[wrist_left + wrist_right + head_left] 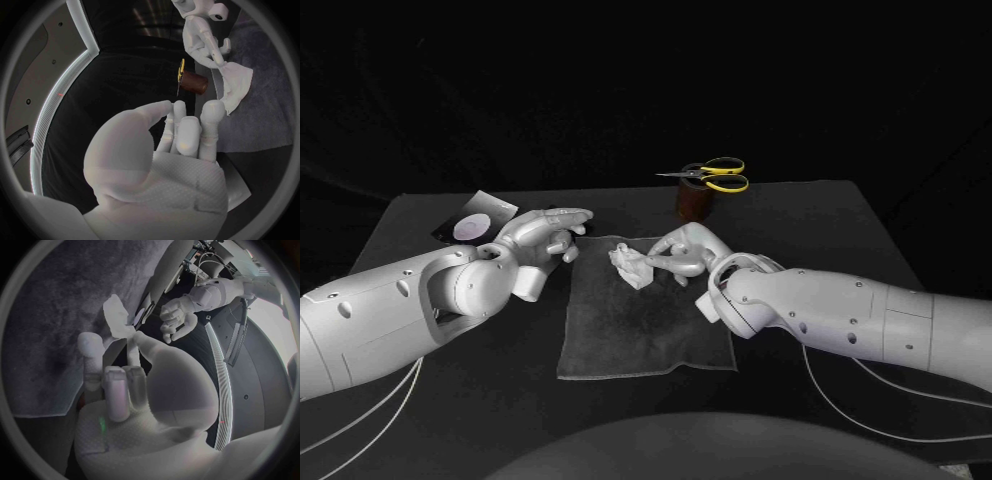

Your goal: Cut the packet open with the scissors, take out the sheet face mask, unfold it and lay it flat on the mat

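Note:
The white sheet mask, still folded and crumpled, hangs just above the far end of the grey mat. My right hand pinches it at its top edge; the right wrist view shows the mask between that hand's fingertips. My left hand hovers at the mat's far left corner with its fingers loosely apart and nothing in them, a short gap from the mask. In the left wrist view, that hand faces the mask and the right hand. The cut packet lies behind the left hand.
Yellow-handled scissors stand in a brown holder at the table's back, just behind the right hand. The mat's near half is bare. Black table surface lies on both sides of the mat.

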`<action>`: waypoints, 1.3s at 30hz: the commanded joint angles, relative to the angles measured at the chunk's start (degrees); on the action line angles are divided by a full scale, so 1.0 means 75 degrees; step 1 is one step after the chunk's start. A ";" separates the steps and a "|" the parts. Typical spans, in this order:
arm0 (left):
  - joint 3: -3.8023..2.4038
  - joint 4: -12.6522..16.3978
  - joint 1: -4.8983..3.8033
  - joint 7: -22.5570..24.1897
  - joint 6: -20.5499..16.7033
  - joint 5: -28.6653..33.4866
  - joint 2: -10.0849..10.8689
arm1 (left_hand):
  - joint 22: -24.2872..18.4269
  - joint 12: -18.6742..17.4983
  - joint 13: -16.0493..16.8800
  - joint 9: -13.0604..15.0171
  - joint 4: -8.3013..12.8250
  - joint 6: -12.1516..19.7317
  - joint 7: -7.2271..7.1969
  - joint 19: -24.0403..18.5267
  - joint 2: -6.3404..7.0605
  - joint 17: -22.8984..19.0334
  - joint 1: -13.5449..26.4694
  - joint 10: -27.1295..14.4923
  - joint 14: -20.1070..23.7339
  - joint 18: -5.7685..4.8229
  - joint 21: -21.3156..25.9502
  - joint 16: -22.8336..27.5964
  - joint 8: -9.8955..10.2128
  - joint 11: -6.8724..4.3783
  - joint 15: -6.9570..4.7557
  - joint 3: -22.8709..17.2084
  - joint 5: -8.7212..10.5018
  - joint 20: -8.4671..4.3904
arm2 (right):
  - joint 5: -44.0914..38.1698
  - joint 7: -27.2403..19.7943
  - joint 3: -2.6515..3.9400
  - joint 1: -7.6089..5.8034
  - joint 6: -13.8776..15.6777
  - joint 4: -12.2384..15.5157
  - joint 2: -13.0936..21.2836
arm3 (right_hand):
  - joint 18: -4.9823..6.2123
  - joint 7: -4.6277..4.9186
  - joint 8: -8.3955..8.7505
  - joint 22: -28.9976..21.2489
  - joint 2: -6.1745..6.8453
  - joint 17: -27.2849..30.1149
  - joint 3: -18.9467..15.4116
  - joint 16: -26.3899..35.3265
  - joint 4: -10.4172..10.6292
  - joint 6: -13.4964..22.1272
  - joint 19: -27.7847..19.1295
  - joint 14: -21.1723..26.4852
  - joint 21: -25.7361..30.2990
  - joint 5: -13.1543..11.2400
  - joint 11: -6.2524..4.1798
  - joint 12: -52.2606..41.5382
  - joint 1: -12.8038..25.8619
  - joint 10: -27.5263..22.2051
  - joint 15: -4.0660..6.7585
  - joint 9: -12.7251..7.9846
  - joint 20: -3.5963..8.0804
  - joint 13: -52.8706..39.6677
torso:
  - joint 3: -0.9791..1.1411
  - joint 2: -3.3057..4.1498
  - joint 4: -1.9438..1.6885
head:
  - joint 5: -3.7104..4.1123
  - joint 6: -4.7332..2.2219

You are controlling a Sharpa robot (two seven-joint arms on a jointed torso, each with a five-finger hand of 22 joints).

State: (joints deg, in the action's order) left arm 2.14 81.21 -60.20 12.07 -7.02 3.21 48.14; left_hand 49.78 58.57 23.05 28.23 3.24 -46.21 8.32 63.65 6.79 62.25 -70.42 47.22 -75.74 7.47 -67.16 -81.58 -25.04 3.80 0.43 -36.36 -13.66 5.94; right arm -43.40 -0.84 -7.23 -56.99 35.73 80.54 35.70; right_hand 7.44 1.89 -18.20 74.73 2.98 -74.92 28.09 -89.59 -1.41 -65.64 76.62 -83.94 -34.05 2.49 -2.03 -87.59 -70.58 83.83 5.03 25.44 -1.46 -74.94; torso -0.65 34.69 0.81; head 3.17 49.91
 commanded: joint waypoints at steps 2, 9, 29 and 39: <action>-0.0004 0.0065 -0.0014 0.0027 -0.0024 -0.0336 -0.0051 | -0.0015 -0.0047 -0.0007 -0.0013 -0.0009 -0.0041 -0.0001 -0.0051 0.0027 -0.0018 -0.0005 0.0038 0.0075 0.0160 0.0030 0.0052 0.0049 0.0023 -0.0007 0.0057 -0.0050 -0.0008 | 0.0062 0.0077 -0.0006 0.0147 -0.0137 0.0157 0.0249 | 0.0158 -0.0007 -0.0286 -0.0005 -0.0078 -0.1989 0.0199 -0.0047 -0.0165 -0.0034 -0.0044 -0.0803 0.0043 0.0039 -0.0040 0.0023 -0.0015 0.0754 0.0035 0.0308 -0.0018 -0.1801 | 0.0010 -0.0003 0.0005 | -0.0028 0.0013; 0.0015 0.0081 -0.0013 -0.0198 -0.0224 -0.0670 -0.0209 | -0.0056 -0.0050 -0.0014 -0.0019 -0.0015 -0.0044 -0.0001 -0.0077 0.0031 -0.0057 -0.0001 0.0039 0.0097 0.0168 0.0058 0.0068 0.0051 0.0023 -0.0006 0.0068 -0.0051 -0.0006 | 0.0098 0.0012 -0.0012 0.0262 0.0086 0.0422 0.0615 | 0.0159 -0.0004 -0.0292 -0.0005 -0.0076 -0.1982 0.0204 -0.0044 -0.0163 -0.0023 -0.0048 -0.0801 0.0050 0.0040 -0.0037 0.0042 0.0000 0.0751 0.0033 0.0313 -0.0018 -0.1791 | 0.0002 -0.0003 -0.0020 | 0.0005 0.0013; 0.0093 0.0067 -0.0001 -0.0517 -0.0169 -0.1087 -0.0512 | -0.0170 -0.0104 -0.0097 -0.0083 -0.0147 -0.0050 -0.0002 -0.0107 0.0024 -0.0197 0.0063 0.0021 0.0157 0.0181 0.0174 0.0148 0.0076 0.0030 -0.0001 0.0189 -0.0058 0.0001 | -0.0002 0.0317 -0.0013 0.0299 0.0156 0.0613 0.0969 | 0.0338 0.0470 0.0173 -0.0526 0.0310 -0.0610 -0.0175 0.0578 0.0249 0.1156 -0.0723 -0.0395 0.1826 0.0032 0.0355 0.1743 0.0812 0.0277 -0.0290 0.0163 -0.0167 -0.0831 | -0.0012 -0.0008 -0.0018 | 0.0086 0.0013; 0.0108 0.0035 0.0002 -0.0552 -0.0146 -0.1092 -0.0527 | -0.0181 -0.0111 -0.0106 -0.0089 -0.0161 -0.0048 -0.0001 -0.0108 0.0019 -0.0207 0.0065 0.0020 0.0158 0.0182 0.0185 0.0153 0.0079 0.0031 0.0000 0.0198 -0.0059 0.0002 | -0.1434 0.0742 -0.0009 0.0278 -0.0287 0.0841 0.1243 | 0.0341 0.0860 0.0705 -0.0772 0.0723 0.0358 -0.1097 0.1077 0.0594 0.2106 -0.1075 0.0101 0.2207 0.0134 0.0733 0.2964 0.0971 -0.0352 -0.0629 -0.0070 -0.0518 -0.0105 | -0.0016 -0.0009 -0.0007 | 0.0127 0.0013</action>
State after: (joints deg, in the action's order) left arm 2.98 81.45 -60.14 8.02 -8.66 -4.52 44.32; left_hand 48.43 57.90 22.33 27.60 2.12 -46.12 8.22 63.05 6.79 60.75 -70.42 47.42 -74.91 8.37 -66.06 -80.69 -24.81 4.00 0.42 -35.24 -13.89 5.94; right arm -47.65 2.26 -7.28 -54.89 35.93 86.64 44.71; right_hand 10.14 8.32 -13.05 69.01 8.06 -72.49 20.27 -81.80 3.02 -50.20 68.85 -83.50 -17.79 3.31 3.43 -65.61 -63.25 81.49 0.29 24.96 -5.34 -74.94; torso -0.74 34.64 0.71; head 4.07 50.01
